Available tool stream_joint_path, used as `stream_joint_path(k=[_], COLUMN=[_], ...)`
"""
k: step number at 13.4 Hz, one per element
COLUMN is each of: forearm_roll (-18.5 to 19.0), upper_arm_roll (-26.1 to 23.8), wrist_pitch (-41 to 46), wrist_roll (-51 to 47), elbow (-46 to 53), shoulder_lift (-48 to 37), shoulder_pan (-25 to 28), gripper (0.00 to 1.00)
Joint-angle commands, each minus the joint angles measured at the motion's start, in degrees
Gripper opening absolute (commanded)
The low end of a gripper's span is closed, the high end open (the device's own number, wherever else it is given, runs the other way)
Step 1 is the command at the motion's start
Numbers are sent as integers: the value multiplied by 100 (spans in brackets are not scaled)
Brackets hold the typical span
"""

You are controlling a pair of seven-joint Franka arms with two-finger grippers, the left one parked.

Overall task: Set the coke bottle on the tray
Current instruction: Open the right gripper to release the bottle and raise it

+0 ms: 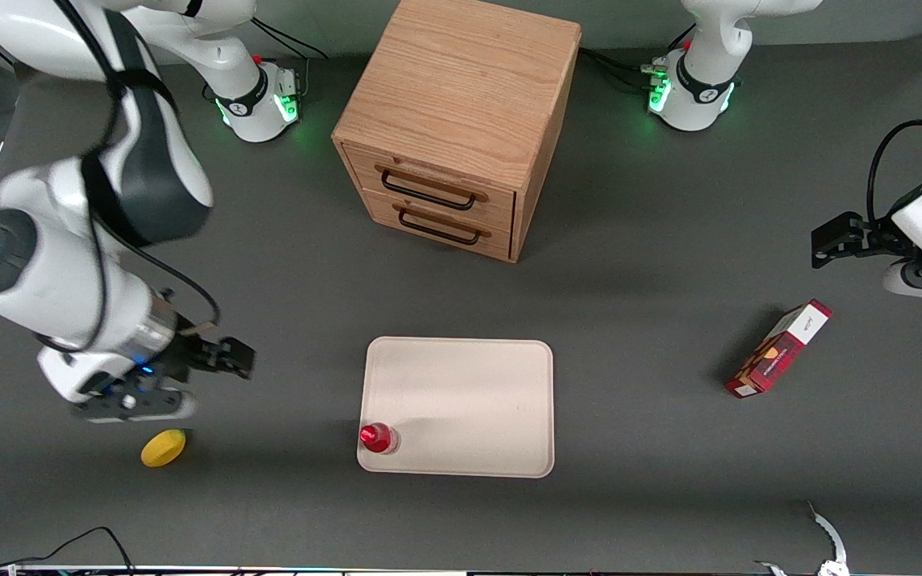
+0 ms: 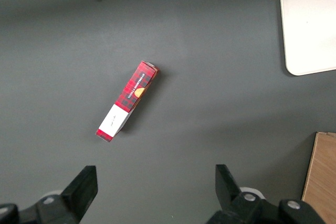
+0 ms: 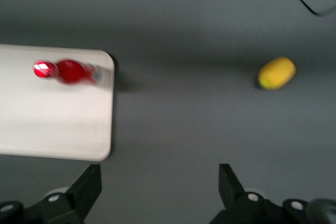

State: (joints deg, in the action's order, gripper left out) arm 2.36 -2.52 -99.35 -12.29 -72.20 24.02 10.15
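We see the coke bottle [image 1: 378,438] standing upright on the tray [image 1: 469,400], tight in the tray corner nearest the front camera, toward the working arm's end. Our gripper [image 1: 246,360] hangs released, fingers spread and holding nothing, well apart from the tray, with bare worktop between. A lemon [image 1: 163,447] lies near it.

Robotics laboratory. Two arm bases [image 1: 257,100] with green status lights are bolted to a dark grey desk [image 1: 653,448]; cables [image 1: 69,548] trail along its near edge. Staged props: a small wooden cabinet [image 1: 453,120], a tray [image 1: 461,400], a carton [image 1: 779,349].
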Motion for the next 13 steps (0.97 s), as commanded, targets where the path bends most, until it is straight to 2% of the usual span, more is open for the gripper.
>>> stream_joint_path(k=[1, 4, 11, 13], forearm_roll=[37, -200, -218, -270], upper_arm_roll=[-55, -47, 33, -46], wrist_pitch=[494, 592, 811, 838], wrist_roll=[550, 666, 675, 666], elbow=[-479, -409, -189, -154], shoulder_lift=[-696, -873, -829, -820], shoulder_pan=[-302, -646, -664, -830], gripper=[100, 100, 100, 100])
